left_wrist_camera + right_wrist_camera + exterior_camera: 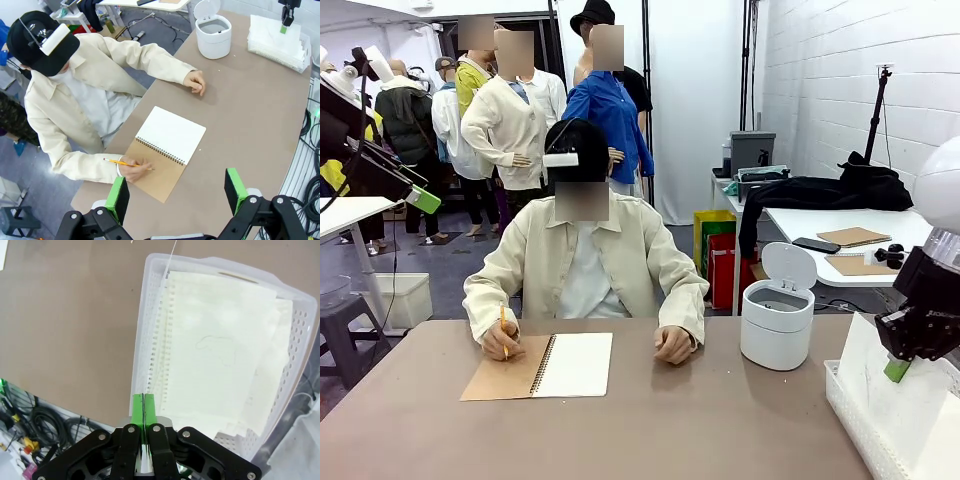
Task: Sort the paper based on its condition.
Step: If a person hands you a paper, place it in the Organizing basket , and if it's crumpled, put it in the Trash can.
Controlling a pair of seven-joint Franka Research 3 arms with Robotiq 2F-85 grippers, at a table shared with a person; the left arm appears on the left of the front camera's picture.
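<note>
While you look across from the front, you see the paper (910, 430) as a plain white mass in the white basket (848, 415) at the right edge of the worktop (700, 420), with one sheet (860, 350) standing up out of it. Your right fingers (897, 368) are pressed together against that sheet, directly over the basket. Your left fingers (423, 199) hang high at the far left, well apart from the paper; from here you cannot tell whether they are spread.

From the left wrist, your left fingers (118, 199) stand spread wide with nothing between them, off to the side of the person's notebook (170, 135). The paper (275, 35) lies far across the worktop in the basket (272, 54), under the right fingers (283, 29).

From the right wrist, the paper (215, 355) shows as cream-white sheets stacked askew, with punched holes along one edge and a faint pencil loop on top. Your right fingers (144, 407) pinch the sheet (150, 370), seen edge-on as a thin white line rising from their seam over the rim of the basket (141, 340).
</note>
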